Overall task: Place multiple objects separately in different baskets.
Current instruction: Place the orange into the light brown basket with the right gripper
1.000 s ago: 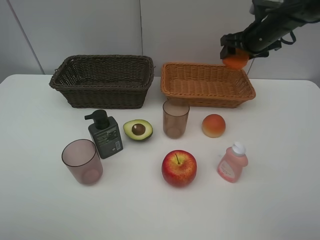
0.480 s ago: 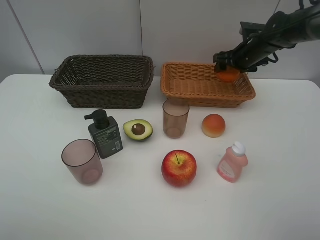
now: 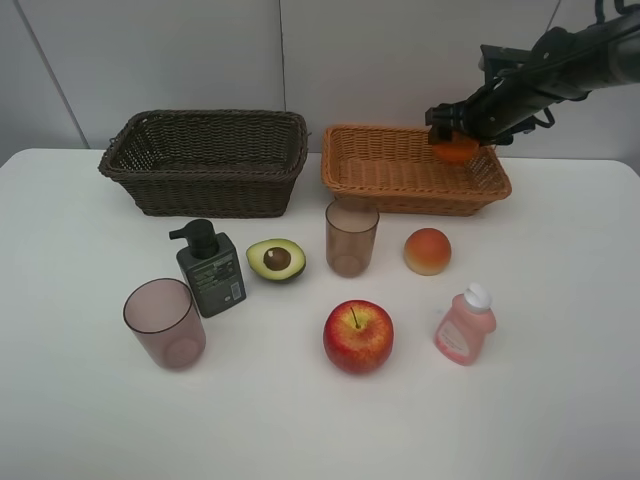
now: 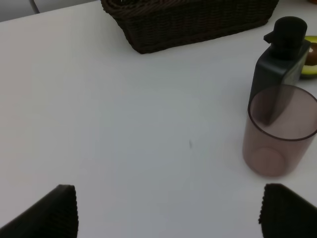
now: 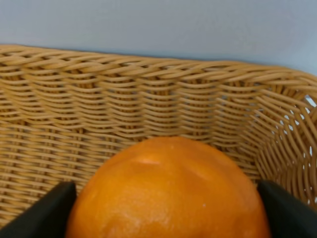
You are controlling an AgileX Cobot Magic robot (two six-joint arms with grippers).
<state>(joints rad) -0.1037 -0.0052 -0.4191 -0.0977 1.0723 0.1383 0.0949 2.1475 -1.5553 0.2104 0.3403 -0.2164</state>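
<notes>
Upper right, the tangerine is clamped in the right gripper inside the tan basket. Released this near the rim, it could be bounced out.

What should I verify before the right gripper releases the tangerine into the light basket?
1. Grip: the tangerine sits between both fingers of the right gripper. ok
2. Position: the tangerine is inside the rim of the light basket, toward its right end. ok
3. Height: whether the tangerine touches the basket floor. cannot tell
4. Drop spot: no other item shows in that basket. ok
5. Other arm: the left gripper is open and holds nothing, over the table by a mauve cup, away from the light basket. ok
</notes>
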